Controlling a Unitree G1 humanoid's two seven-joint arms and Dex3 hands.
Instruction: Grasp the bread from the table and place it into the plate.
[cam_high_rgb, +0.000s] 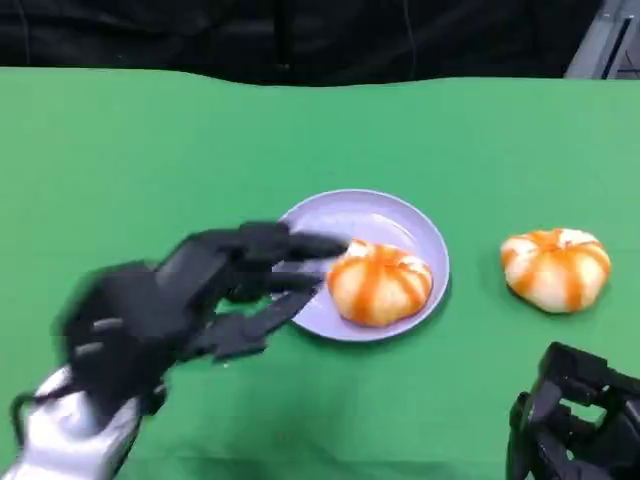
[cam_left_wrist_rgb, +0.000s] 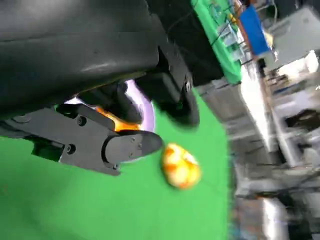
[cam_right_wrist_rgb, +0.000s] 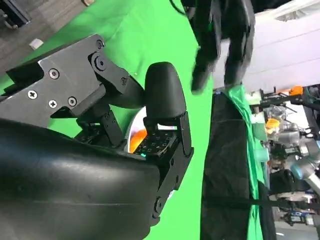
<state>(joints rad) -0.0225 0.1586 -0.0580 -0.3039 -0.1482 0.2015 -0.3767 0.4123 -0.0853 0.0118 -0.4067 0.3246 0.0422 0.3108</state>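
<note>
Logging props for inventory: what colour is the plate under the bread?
Pale lavender plate, holding one bread; clearest in the head view.

No text, label, brand, number or sign can be read in any view

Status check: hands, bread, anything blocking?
Left hand open beside the plate. Right hand raised, closed and empty. One bread plated, second bread on table. Nothing blocking.

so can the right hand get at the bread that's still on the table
Probably yes. The bread on the table lies just beyond the right hand, with only bare green cloth between them. The left hand is away by the plate.
</note>
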